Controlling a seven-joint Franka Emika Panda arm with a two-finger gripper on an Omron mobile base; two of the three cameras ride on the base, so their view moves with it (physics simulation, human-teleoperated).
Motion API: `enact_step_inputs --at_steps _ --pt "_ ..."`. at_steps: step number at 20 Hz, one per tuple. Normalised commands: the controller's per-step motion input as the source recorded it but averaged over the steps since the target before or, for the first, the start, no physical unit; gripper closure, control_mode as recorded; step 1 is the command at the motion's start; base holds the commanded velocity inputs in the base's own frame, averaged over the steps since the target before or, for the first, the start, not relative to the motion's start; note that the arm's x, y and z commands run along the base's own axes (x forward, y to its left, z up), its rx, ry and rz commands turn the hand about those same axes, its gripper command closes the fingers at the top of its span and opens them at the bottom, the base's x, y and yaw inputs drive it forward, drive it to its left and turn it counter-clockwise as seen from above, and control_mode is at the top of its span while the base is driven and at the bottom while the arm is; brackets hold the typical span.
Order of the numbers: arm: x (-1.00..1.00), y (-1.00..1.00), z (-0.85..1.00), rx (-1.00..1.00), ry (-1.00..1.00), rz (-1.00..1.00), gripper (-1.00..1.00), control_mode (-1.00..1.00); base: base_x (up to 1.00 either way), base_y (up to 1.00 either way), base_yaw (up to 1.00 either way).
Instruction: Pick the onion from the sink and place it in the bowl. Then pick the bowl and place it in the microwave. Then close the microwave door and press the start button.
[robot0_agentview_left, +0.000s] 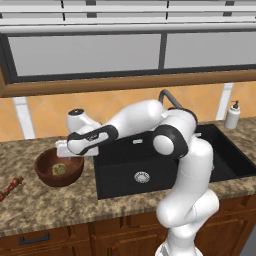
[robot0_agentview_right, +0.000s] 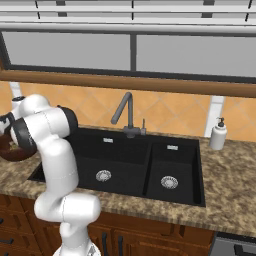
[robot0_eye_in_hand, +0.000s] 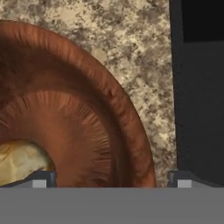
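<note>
Left of the sink (robot0_agentview_left: 220, 155) on the bench (robot0_agentview_left: 45, 205), you see the onion (robot0_agentview_left: 59, 169) lying inside the bowl (robot0_agentview_left: 45, 175); above the bowl's sink-side rim your fingers (robot0_eye_in_hand: 111, 178) hang spread wide, holding nothing.

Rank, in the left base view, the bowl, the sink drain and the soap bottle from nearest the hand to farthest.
1. Reddish-brown wooden bowl, just under the hand.
2. Round silver drain, in the black basin to the right.
3. White soap bottle, far right on the counter.

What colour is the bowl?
Reddish-brown wood grain, clearest in the hand view: bowl.
</note>
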Motion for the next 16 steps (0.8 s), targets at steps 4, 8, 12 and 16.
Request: enact_step_inputs --at_steps 4,8,12,16 --pt "-0.01 0.0 -0.21 0.0 0.0 0.0 -1.0 -1.0 0.0 0.0 0.0" --pt "-0.05 -0.03 -0.3 0.0 0.0 0.0 -1.0 -1.0 0.0 0.0 0.0" --pt "-0.04 0.0 -0.28 0.0 0.0 0.0 1.0 -1.0 0.0 0.0 0.0" --pt "-0.02 0.0 -0.12 0.0 -0.02 0.0 1.0 -1.0 0.0 0.0 0.0"
